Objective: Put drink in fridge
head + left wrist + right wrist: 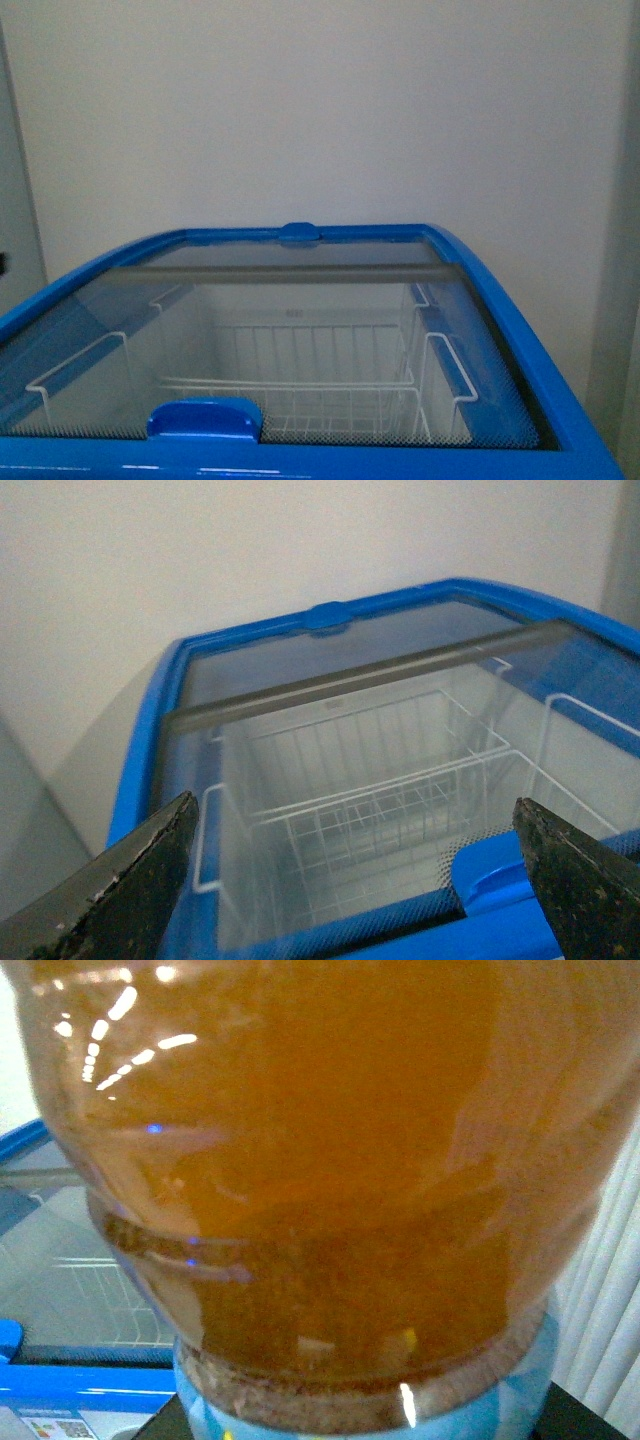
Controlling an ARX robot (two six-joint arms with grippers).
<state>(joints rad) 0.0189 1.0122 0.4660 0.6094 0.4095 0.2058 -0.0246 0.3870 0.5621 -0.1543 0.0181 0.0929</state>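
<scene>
Drink (pixel 330 1190): clear bottle of amber liquid, filling the right wrist view, beside the fridge (pixel 560 400).
Handling: judged full, weighty, smooth; best clasped round the body.
Left gripper (pixel 352 810): spread wide, empty, above the glass lid (pixel 300 310).
Right gripper: hidden; grip cannot be told.

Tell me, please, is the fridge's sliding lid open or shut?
Shut: the glass lid covers the whole fridge, its blue handle at the near rim.
</scene>
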